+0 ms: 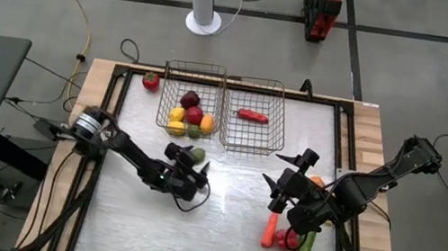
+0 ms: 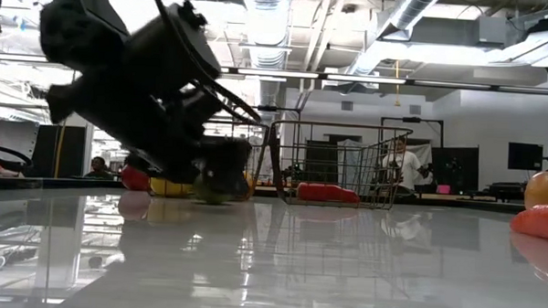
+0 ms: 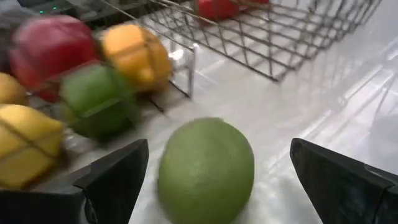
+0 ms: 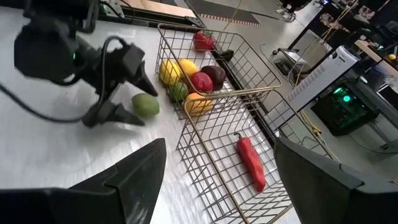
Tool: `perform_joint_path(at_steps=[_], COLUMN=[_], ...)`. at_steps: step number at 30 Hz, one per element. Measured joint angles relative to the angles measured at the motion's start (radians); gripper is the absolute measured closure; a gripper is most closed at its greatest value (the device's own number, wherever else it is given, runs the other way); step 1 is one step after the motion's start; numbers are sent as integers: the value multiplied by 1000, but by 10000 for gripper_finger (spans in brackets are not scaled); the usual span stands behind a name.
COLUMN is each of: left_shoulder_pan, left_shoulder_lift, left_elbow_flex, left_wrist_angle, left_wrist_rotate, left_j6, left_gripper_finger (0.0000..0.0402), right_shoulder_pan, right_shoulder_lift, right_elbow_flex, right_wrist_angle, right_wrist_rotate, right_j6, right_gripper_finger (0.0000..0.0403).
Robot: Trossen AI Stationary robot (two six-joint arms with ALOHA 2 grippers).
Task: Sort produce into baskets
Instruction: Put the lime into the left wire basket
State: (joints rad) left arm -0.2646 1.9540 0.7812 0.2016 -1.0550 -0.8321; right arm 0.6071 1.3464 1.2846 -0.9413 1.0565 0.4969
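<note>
A green lime (image 3: 205,171) lies on the table just in front of the left wire basket (image 1: 165,107), which holds a lemon, red apples, an orange and a lime. My left gripper (image 1: 193,159) is open, low over the table, with one finger on either side of the lime (image 1: 196,154) and a gap showing at each side. The right basket (image 1: 271,143) holds a red chili (image 1: 252,116). My right gripper (image 1: 276,171) is open and empty, above the table near the right basket's front corner.
A carrot (image 1: 269,233), a cucumber (image 1: 306,246) and a red piece (image 1: 283,239) lie under my right arm near the table's front right. An orange (image 1: 316,181) lies behind the right gripper. A red piece (image 1: 151,81) lies left of the left basket.
</note>
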Motion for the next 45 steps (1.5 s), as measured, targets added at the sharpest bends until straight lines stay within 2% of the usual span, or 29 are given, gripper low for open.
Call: perform_joint_path(at_steps=[5, 9, 19, 26, 31, 37, 40, 42, 45], left_shoulder_pan=[-2, -10, -52, -75, -97, -122, -97, -55, 45], left_shoulder_lift=[104, 125, 110, 92, -29, -265, -378, -448, -542], left_elbow_flex=[67, 76, 75, 75, 75, 75, 75, 75, 75], left_wrist_angle=[-5, -4, -19, -42, -38, -32, -52, -93, -194], left_wrist_rotate=[-46, -72, -93, -86, -116, -195, -209, -190, -91], left_j6=[-59, -108, -54, -42, 45, 297, 433, 490, 510], left_gripper_finger=[22, 38, 145, 146, 135, 142, 140, 140, 140], right_shoulder_pan=[0, 0, 0, 0, 0, 0, 0, 0, 0], right_shoulder_lift=[0, 0, 0, 0, 0, 0, 0, 0, 0], right_elbow_flex=[0, 0, 0, 0, 0, 0, 0, 0, 0], right_wrist_angle=[0, 0, 0, -1, -4, -5, -5, -5, -3], right_wrist_rotate=[0, 0, 0, 0, 0, 0, 0, 1, 1], right_j6=[0, 0, 1, 1, 1, 1, 1, 1, 1], right_gripper_finger=[79, 79, 79, 79, 79, 79, 79, 79, 79])
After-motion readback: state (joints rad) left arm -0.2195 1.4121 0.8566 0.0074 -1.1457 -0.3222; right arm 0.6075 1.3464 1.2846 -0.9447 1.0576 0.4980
